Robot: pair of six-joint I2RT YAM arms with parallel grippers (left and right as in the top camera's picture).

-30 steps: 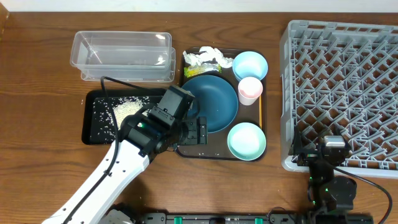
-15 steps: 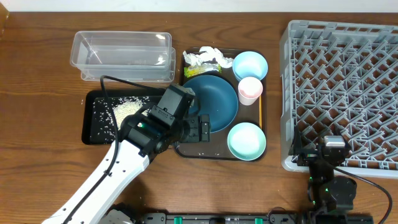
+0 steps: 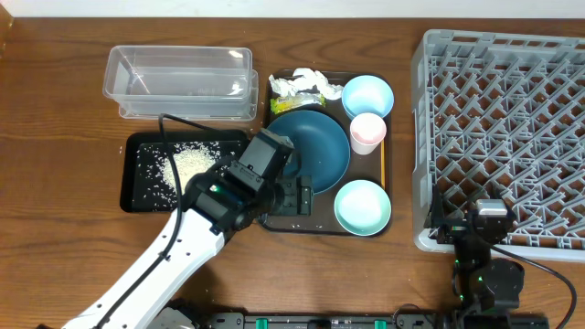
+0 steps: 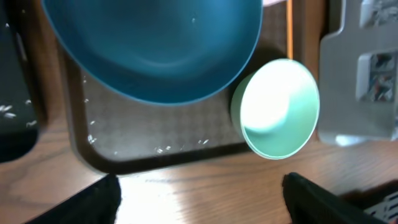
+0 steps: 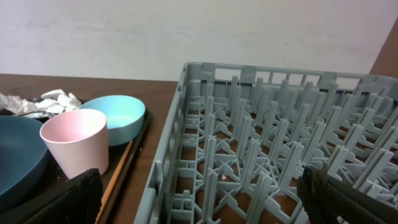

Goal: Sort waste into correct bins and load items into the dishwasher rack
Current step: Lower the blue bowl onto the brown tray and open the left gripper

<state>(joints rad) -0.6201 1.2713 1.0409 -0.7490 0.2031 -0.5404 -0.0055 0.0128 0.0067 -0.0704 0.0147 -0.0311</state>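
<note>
Dark blue on the plate [image 3: 320, 146]; pale blue on one bowl [image 3: 367, 95], mint on the second bowl [image 3: 362, 207]; pink on the cup [image 3: 368, 131]. Grey lattice across the rack [image 3: 512, 119]. White rice [image 3: 190, 163] speckling the black tray [image 3: 128, 196] — clear tub [image 3: 178, 84]. White tissue [image 3: 297, 84], yellow-green wrapper [image 3: 285, 105], yellowish stick [image 3: 382, 163]. Brown wood grain on the bench [image 3: 55, 137] — darker brown on the serving tray [image 3: 320, 219].

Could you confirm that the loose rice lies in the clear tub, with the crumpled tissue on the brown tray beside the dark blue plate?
Not quite: the overhead view shows the rice in the black tray, not the clear tub. The tissue is indeed on the brown tray beside the dark blue plate.
</note>
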